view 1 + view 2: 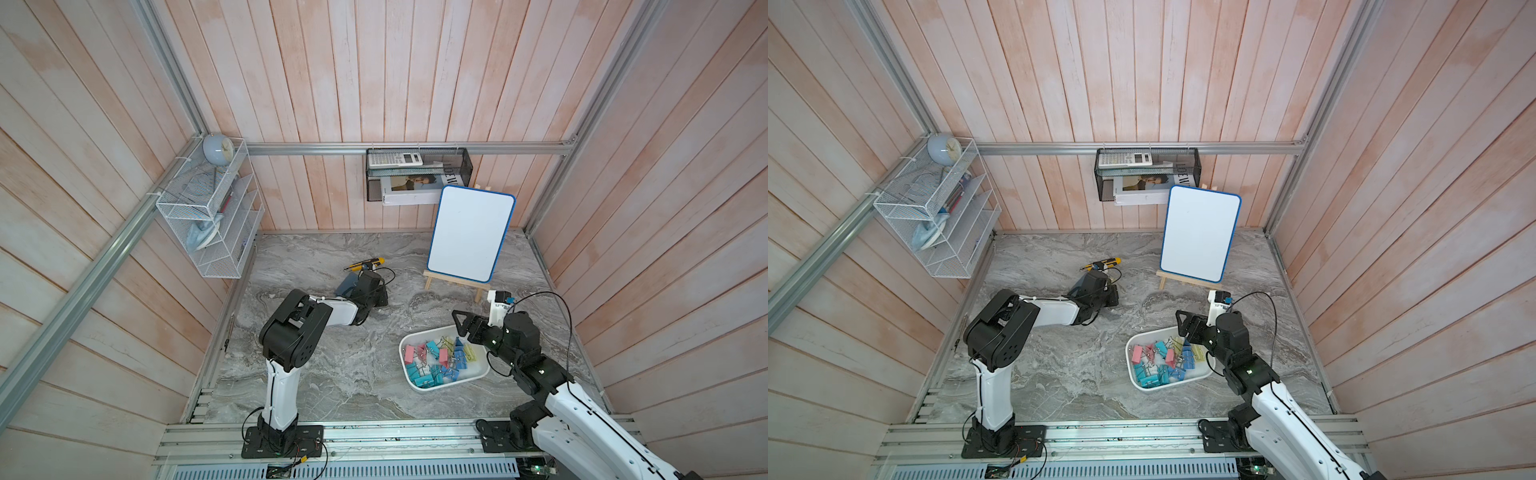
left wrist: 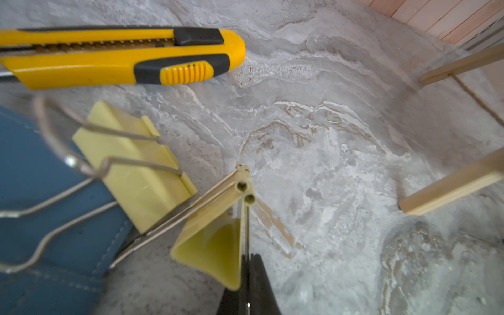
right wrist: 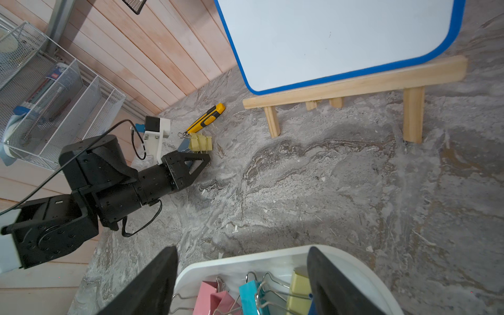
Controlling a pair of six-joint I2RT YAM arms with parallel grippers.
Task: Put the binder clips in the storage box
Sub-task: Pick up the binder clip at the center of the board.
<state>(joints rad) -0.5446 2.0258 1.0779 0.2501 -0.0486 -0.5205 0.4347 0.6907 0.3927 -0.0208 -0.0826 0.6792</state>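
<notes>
One storage box [image 1: 473, 371], one heap of binder clips [image 1: 434, 361].
The heap is too tangled for an exact count: a dozen or more, in pink, teal, blue and yellow. Out on the worktop [image 1: 353, 374] I count two yellow clips [image 2: 136, 169] [image 2: 215, 245], one utility knife [image 2: 122, 57], one blue pad [image 2: 41, 191] and one whiteboard [image 1: 469, 232].

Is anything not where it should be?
Yes. Two yellow binder clips are outside the storage box, by the utility knife. One yellow clip lies partly on the blue pad; the left gripper pinches the other yellow clip by its wire handle. The remaining clips sit in the box.
</notes>
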